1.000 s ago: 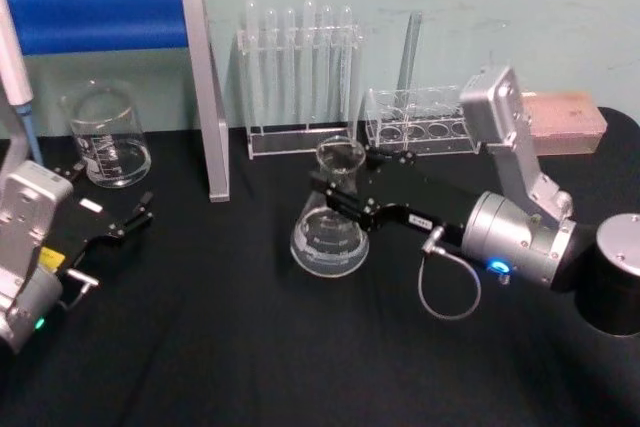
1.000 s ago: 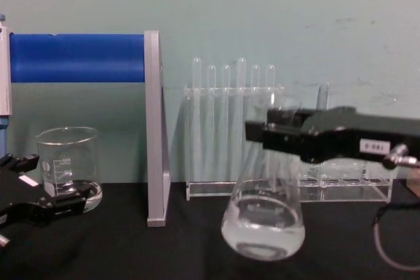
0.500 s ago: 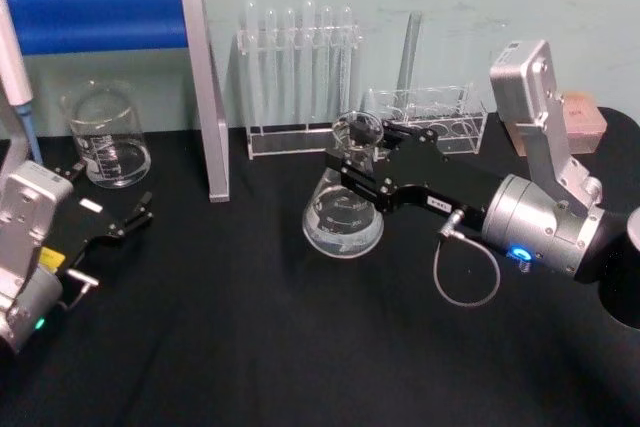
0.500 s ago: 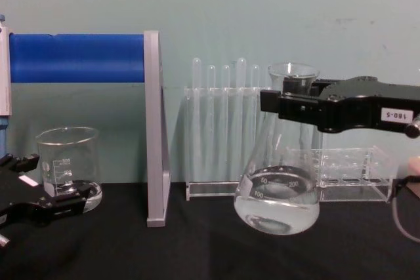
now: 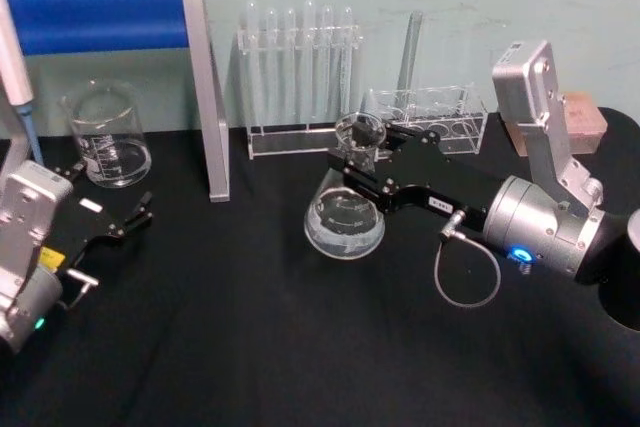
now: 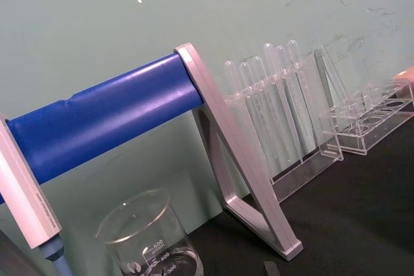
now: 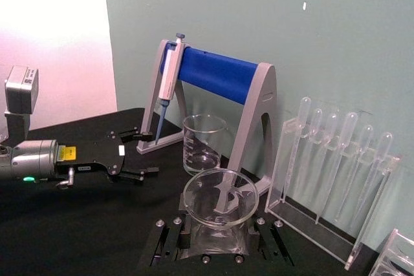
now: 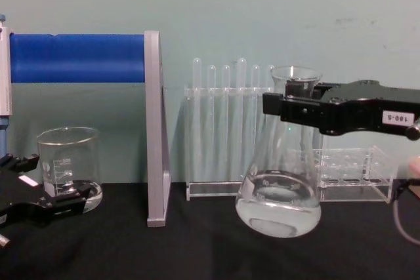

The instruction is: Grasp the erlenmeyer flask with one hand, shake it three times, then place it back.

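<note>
I see the right gripper [image 5: 366, 154] reaching in from the right of the test-tube rack [image 5: 300, 77]. Its jaws are clenched on the neck of the erlenmeyer flask [image 5: 343, 222], just under the flared rim. The flask sits in front of the rack, toward its right end, and leans a little, with clear liquid pooled in its wide base. I cannot tell whether the base touches the black desk [image 5: 250, 347]. From the right wrist view I look down at a slant into the flask's mouth between the jaws. The left gripper [image 5: 110, 195] rests low over the desk well to the left of the rack, jaws spread and holding nothing.
</note>
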Controlling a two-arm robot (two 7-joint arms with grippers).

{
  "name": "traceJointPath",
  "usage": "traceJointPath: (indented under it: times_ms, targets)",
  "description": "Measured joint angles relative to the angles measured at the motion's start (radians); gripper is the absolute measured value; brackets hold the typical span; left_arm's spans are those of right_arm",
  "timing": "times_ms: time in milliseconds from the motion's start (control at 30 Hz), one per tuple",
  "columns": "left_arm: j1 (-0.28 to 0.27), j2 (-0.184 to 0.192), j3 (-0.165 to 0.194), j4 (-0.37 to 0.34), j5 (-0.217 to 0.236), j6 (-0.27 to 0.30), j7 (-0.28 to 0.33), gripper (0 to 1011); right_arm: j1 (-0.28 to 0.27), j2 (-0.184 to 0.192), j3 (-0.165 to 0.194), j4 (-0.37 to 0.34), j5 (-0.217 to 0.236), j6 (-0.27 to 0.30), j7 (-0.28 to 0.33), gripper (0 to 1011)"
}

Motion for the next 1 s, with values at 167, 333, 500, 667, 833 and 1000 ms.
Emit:
traceJointPath:
  times_ms: [167,333,500,667,833,1000]
  targets:
    - [0.0,0.0,0.0,0.0,0.0,0.0,0.0,1001,0.0,0.0,0.0,0.002,0.002,0.0,0.0,456]
    - [0.0,0.0,0.0,0.0,0.0,0.0,0.0,1001,-0.002,0.0,0.002,0.002,0.003,0.0,-0.001,456]
    - [0.0,0.0,0.0,0.0,0.0,0.0,0.0,1001,-0.002,-0.001,0.002,0.007,0.004,0.0,-0.004,456]
    - [0.0,0.0,0.0,0.0,0.0,0.0,0.0,1001,-0.001,-0.003,-0.001,0.01,0.002,0.004,-0.005,456]
    - [0.0,0.0,0.0,0.0,0.0,0.0,0.0,1001,-0.001,-0.003,-0.012,0.004,0.002,0.007,0.003,456]
    - [0.0,0.0,0.0,0.0,0.0,0.0,0.0,1001,-0.008,0.004,-0.038,-0.024,0.009,0.008,0.04,456]
